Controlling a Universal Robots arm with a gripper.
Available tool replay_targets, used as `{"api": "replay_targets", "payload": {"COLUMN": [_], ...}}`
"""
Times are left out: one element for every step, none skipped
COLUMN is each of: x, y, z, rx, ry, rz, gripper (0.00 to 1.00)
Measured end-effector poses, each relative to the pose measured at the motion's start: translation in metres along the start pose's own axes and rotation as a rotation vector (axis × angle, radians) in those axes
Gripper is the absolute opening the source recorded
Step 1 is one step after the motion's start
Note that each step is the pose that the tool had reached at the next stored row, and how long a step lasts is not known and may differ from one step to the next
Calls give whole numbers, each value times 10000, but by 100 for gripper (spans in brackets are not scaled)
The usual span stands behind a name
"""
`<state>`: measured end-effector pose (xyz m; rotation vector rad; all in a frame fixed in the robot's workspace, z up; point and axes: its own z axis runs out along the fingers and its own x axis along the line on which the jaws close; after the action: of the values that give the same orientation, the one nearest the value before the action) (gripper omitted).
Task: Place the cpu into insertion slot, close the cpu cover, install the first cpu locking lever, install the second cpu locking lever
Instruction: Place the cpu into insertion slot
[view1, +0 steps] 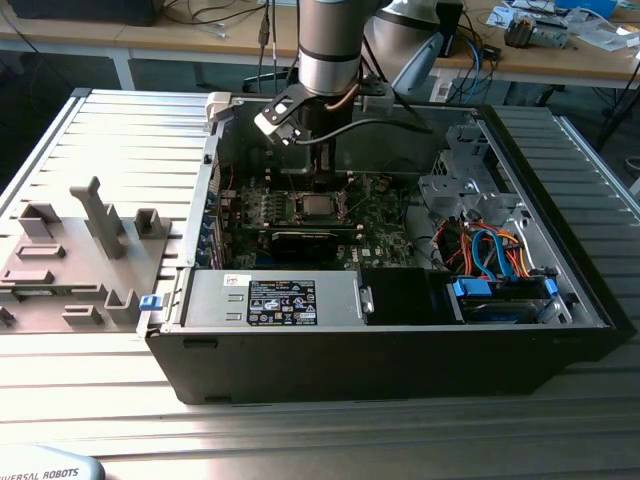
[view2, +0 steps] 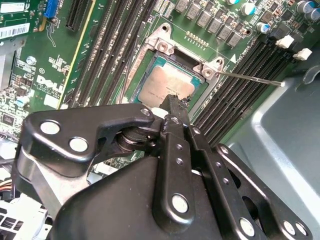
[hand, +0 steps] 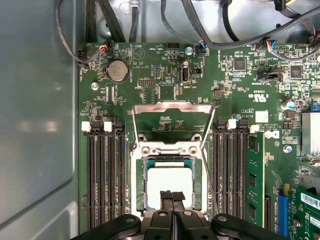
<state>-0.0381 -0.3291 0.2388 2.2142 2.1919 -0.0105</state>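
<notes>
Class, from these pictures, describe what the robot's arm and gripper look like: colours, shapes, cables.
The arm is a smooth silver-grey cylinder, with a black cable looping off near its wrist. The gripper is matt black: flat linkage bars joined by round silvery pins, tapering to two narrow fingers.

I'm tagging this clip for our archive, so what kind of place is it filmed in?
Probably a robotics lab or workshop: an open desktop computer case lies on a slatted metal table, a robot arm reaches into it, and wooden benches behind carry cables and parts.
</notes>
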Motion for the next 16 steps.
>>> {"api": "replay_targets", "payload": {"x": [0, 0, 0, 0, 0, -1, -1, -1, -1, -1, -1, -1, -1, -1, -1, -2], "y": [0, 0, 0, 0, 0, 0, 0, 1, 1, 1, 1, 1, 1, 1, 1, 1], "z": [-7, -13, -16, -20, -25, -31, -34, -37, -41, -46, -51, -54, -57, -60, -63, -67], "rx": [0, 0, -1, -1, -1, 0, 0, 0, 0, -1, 0, 0, 0, 0, 0, 0], "ry": [1, 1, 1, 1, 1, 1, 0, 0, 1, 0, 1, 1, 0, 1, 1, 0], "rz": [0, 1, 0, 0, 0, 0, 0, 0, 0, 0, 0, 0, 0, 0, 0, 0], "gripper": [11, 11, 11, 11, 11, 11, 11, 11, 11, 11, 11, 11, 11, 11, 11, 11]}}
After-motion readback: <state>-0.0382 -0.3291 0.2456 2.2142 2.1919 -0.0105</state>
